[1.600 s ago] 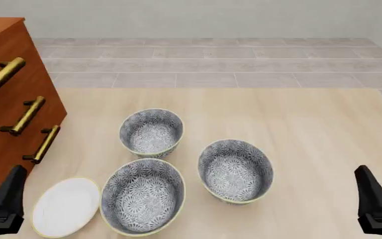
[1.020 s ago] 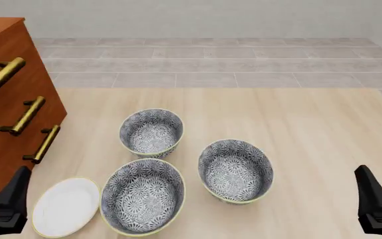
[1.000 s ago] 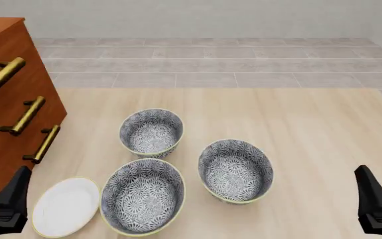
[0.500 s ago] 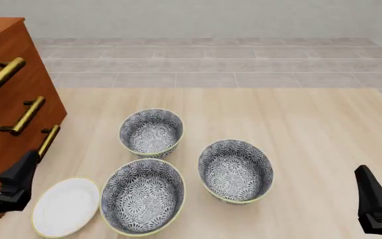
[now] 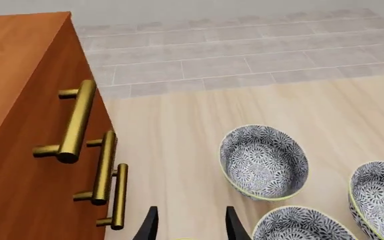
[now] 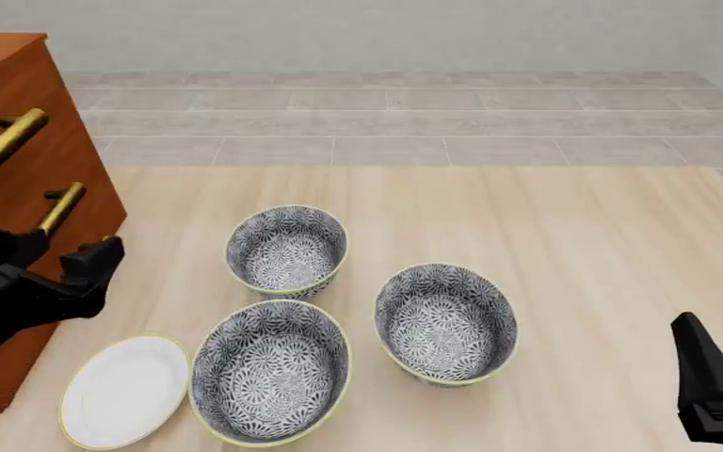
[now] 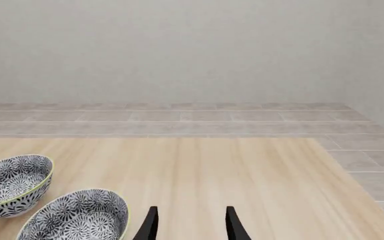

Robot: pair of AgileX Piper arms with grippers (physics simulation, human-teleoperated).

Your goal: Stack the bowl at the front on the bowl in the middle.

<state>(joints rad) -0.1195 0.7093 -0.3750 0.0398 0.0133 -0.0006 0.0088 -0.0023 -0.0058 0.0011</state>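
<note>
Pale wood-grain bench point(image 6: 563, 235) with grey tiled floor and a plain grey wall behind, simulator render. Three deep round bowls sit left and just right of centre in the front view, all same dense grey-and-white floral print, thin cream-yellow rim. Bowl at the front point(image 6: 270, 371) is lower centre-left, nearest the camera, upright, mouth open upward, nothing in it; its rim just shows in the left wrist view point(image 5: 297, 226). Bowl in the middle point(image 6: 446, 323) sits to its right and slightly further up the frame, close beside it, cannot tell if rims touch. Third bowl point(image 6: 286, 250) is above the front one, apart from it. Flat plain white plate point(image 6: 124, 391) at lower left, just beside the front bowl. Orange-brown wooden cabinet point(image 6: 10, 94) with brass bar handles fills the left edge. Left hand point(image 6: 101, 261) is at mid-left, in front of the cabinet, above the plate, clear of every bowl; fingers spread with nothing between them, seen in the left wrist view point(image 5: 188, 229). Right hand point(image 7: 188, 224) is parked at lower right of the front view, well apart from the bowls, fingers also spread and empty. Handling guess: bowl reads as glazed ceramic, rigid, smooth so likely slippery, moderately heavy, chippable if dropped on the other rim. Best hold is probably a pinch across the wall at the rim, one finger inside and one outside, on the left side near the left hand. Lower it straight and centred so it nests.
</note>
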